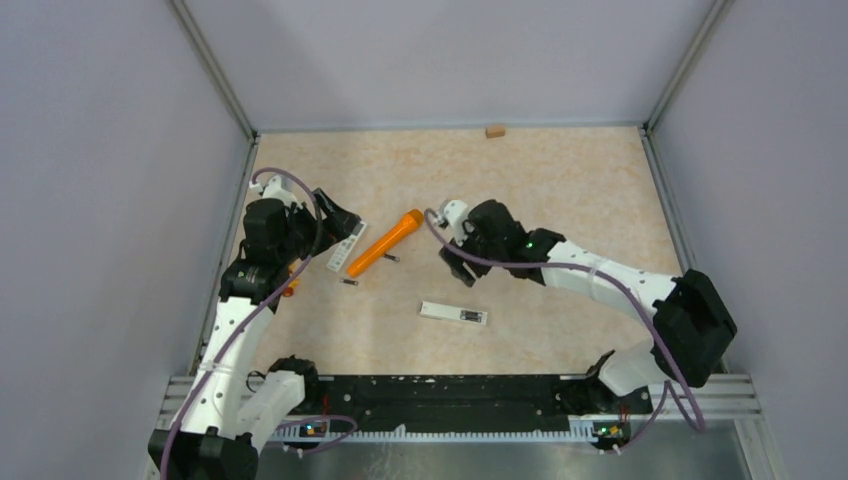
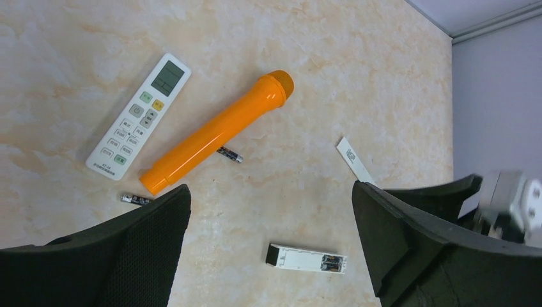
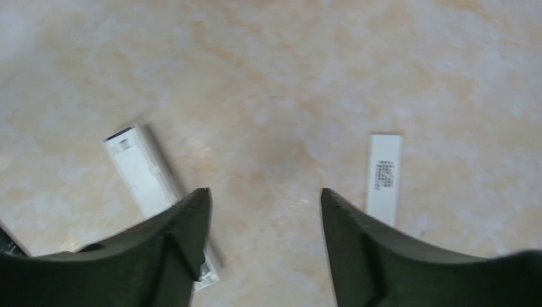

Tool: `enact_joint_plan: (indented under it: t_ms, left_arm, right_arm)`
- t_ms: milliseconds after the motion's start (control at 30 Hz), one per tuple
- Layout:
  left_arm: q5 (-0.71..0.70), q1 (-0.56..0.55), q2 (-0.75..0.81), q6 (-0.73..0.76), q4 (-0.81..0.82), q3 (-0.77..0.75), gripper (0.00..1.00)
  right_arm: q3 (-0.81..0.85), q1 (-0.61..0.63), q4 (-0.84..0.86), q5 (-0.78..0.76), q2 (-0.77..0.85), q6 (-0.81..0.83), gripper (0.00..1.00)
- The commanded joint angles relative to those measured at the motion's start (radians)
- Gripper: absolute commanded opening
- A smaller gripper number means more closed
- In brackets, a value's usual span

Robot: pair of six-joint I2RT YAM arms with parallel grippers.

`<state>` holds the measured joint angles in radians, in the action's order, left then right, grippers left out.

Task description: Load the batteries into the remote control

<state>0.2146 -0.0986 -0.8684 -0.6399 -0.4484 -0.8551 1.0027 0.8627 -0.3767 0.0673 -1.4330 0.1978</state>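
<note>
A slim white remote control [image 2: 307, 258] lies back-up on the table with its battery bay open. Two batteries [image 2: 332, 261] sit inside that bay. Its loose cover strip [image 3: 385, 176] lies flat to the right of the right fingers. Two more batteries lie loose: one [image 2: 229, 154] beside the orange tube [image 2: 217, 132], the other [image 2: 136, 199] near the tube's tail. My left gripper [image 2: 270, 187] hangs open above the table, beyond the slim remote. My right gripper [image 3: 264, 192] is open over bare table with nothing between its fingers, the slim remote [image 3: 140, 169] to its left.
A wider white remote with a screen and buttons [image 2: 139, 116] lies left of the orange tube. A small wooden block [image 1: 494, 131] sits at the far edge. Walls enclose the table on three sides. The right arm [image 2: 511, 204] reaches in close to the left gripper.
</note>
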Motion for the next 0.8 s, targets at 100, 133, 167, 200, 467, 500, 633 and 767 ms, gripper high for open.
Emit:
enact_joint_plan:
  t_ms: [100, 133, 167, 200, 467, 500, 633, 767]
  left_arm:
    - [0.008, 0.007, 0.016, 0.022, 0.031, -0.040, 0.99]
    - [0.027, 0.007, 0.016, 0.019, 0.038, -0.034, 0.99]
    - [0.044, 0.007, 0.018, 0.016, 0.043, -0.028, 0.99]
    - [0.057, 0.007, 0.017, 0.011, 0.048, -0.022, 0.99]
    - [0.089, 0.007, 0.012, -0.007, 0.079, 0.019, 0.98]
    - [0.089, 0.007, 0.010, -0.008, 0.080, 0.018, 0.98]
    - [0.090, 0.007, 0.008, -0.012, 0.087, 0.016, 0.98]
    - [0.092, 0.007, 0.006, -0.012, 0.085, 0.014, 0.98]
  right_arm:
    - [0.083, -0.200, 0.021, -0.050, -0.075, -0.277, 0.34]
    - [0.081, -0.200, 0.005, 0.003, -0.070, -0.269, 0.34]
    - [0.073, -0.199, -0.008, 0.049, -0.062, -0.264, 0.33]
    - [0.067, -0.198, -0.030, 0.095, -0.053, -0.264, 0.33]
    - [-0.027, -0.162, -0.149, 0.317, 0.019, -0.362, 0.02]
    - [-0.038, -0.150, -0.160, 0.317, 0.019, -0.365, 0.00]
    - [-0.074, -0.108, -0.165, 0.324, -0.002, -0.377, 0.00]
    - [-0.080, -0.076, -0.167, 0.275, -0.039, -0.385, 0.00]
